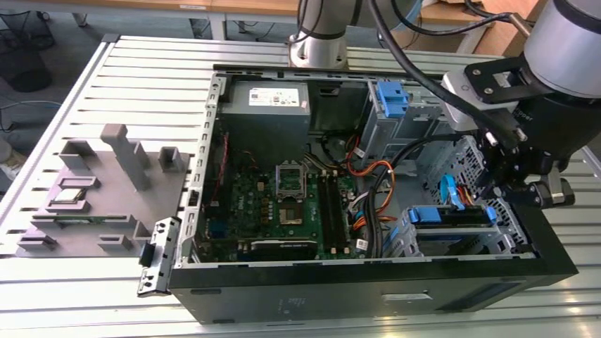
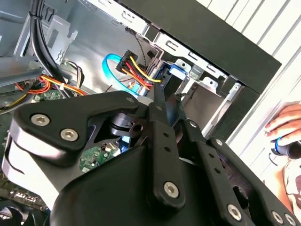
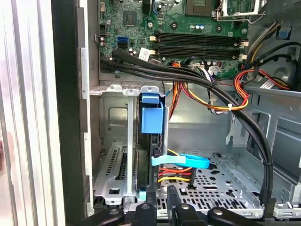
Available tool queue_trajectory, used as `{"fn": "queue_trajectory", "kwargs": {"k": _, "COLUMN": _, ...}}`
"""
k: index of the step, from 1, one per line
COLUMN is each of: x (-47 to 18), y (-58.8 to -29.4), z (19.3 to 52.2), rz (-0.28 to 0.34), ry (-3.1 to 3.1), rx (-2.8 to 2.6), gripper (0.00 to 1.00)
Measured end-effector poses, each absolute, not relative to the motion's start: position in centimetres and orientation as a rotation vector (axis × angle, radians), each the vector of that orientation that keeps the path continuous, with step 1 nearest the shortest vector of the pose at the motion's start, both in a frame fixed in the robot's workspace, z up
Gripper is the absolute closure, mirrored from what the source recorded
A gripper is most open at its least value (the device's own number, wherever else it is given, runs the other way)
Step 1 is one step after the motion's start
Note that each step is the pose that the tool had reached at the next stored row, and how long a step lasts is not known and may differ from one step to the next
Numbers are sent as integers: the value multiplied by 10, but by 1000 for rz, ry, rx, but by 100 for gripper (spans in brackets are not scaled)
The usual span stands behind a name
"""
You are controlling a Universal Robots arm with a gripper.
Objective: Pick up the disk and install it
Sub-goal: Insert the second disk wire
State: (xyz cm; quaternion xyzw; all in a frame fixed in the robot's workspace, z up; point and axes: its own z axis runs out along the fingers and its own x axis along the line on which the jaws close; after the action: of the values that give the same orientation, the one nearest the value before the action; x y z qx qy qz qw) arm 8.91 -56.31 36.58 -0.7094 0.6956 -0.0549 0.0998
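Observation:
The disk (image 1: 454, 215) sits in the drive cage at the front corner of the open computer case (image 1: 376, 285), on the exterior view's right, its blue carrier showing. In the first wrist view the disk (image 3: 151, 155) stands edge-on in its slot, blue tab (image 3: 151, 117) at the far end. My gripper (image 1: 492, 191) hangs right over the cage at the disk's near end. Both black fingers (image 3: 173, 203) lie close together, slightly open, with nothing between them. In the second wrist view the gripper (image 2: 170, 104) points at the blue carrier (image 2: 176, 70); whether it touches the disk is unclear.
A light-blue cable (image 3: 188, 160) and red-yellow wires (image 3: 174, 173) run beside the disk. Thick black cables (image 3: 197, 80) cross above the cage. A grey power supply (image 1: 267, 98), a blue caddy (image 1: 392, 98) and a grey fixture (image 1: 103, 183) are nearby. A person's hand (image 2: 288, 123) is beside the case.

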Motion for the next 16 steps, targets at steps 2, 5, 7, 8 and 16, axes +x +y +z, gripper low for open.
{"fn": "queue_trajectory", "kwargs": {"k": 2, "x": 89, "y": -563, "z": 366, "rz": -162, "ry": 2056, "rx": -2097, "gripper": 76}}
{"fn": "queue_trajectory", "kwargs": {"k": 5, "x": 89, "y": -563, "z": 366, "rz": -146, "ry": 2065, "rx": -2106, "gripper": 76}}
{"fn": "queue_trajectory", "kwargs": {"k": 7, "x": 90, "y": -563, "z": 366, "rz": -110, "ry": 2085, "rx": -2123, "gripper": 76}}
{"fn": "queue_trajectory", "kwargs": {"k": 8, "x": 90, "y": -563, "z": 366, "rz": -91, "ry": 2095, "rx": -2132, "gripper": 76}}
{"fn": "queue_trajectory", "kwargs": {"k": 16, "x": 94, "y": -563, "z": 365, "rz": 66, "ry": 2172, "rx": -2200, "gripper": 76}}
